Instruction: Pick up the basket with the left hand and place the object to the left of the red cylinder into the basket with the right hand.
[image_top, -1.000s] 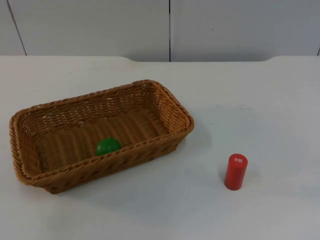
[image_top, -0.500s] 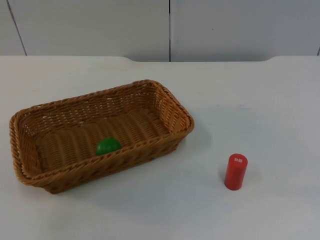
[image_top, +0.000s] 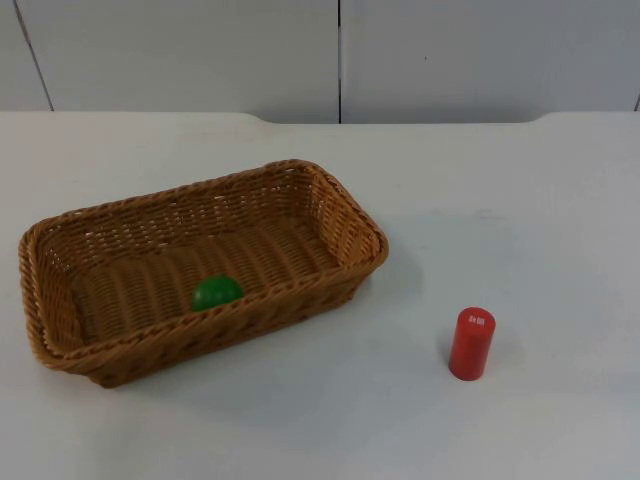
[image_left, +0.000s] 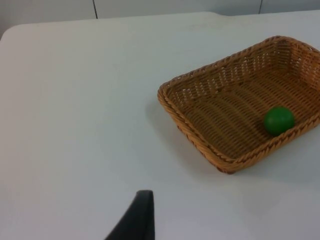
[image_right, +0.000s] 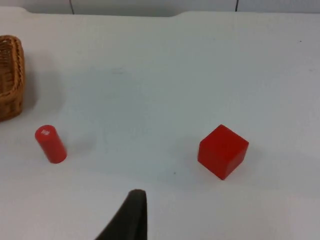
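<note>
Nothing on surface moves since earlier frames; wicker basket (image_top: 200, 270) sits on white surface (image_top: 520, 200), green ball (image_top: 216, 292) already inside against near wall. Red cylinder (image_top: 471, 343) upright, well apart to basket's right. Red cube (image_right: 223, 151) right of cylinder in right wrist view. Both arms are off to sides; we cannot tell state of either set of jaws. We judge basket light, stiff, rough weave: take by rim. Ball smooth, likely rolls. Grey partition wall (image_top: 200, 50) behind surface.
</note>
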